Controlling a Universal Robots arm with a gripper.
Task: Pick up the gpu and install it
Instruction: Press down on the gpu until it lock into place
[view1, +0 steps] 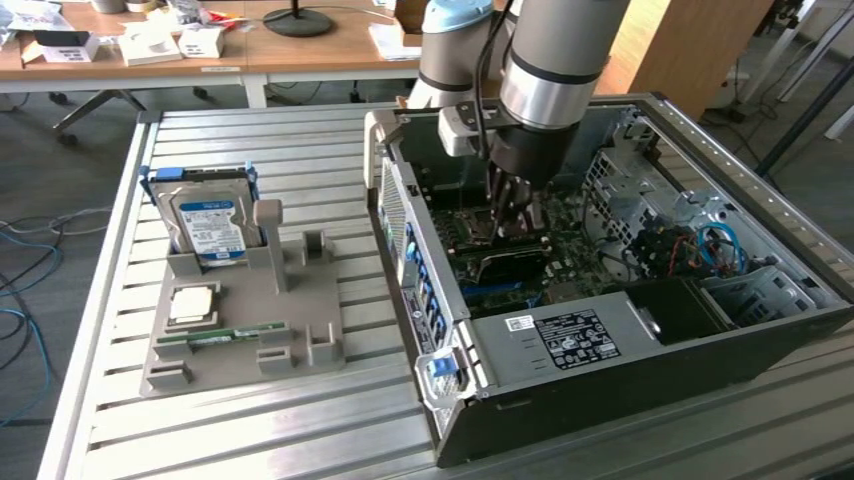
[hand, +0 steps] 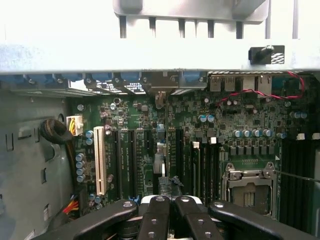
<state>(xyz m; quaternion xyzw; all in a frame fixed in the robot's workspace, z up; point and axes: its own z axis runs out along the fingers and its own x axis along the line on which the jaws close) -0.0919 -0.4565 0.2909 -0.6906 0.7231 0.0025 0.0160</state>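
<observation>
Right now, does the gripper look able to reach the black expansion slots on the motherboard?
Probably yes. The case is open on its side, the gripper hangs inside it directly over the black slots, and nothing lies across them.

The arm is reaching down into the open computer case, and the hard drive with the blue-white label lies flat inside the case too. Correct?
Not quite. The arm's gripper is down inside the open computer case, but the hard drive stands upright in the grey holder on the table outside the case, as the exterior view shows.
</observation>
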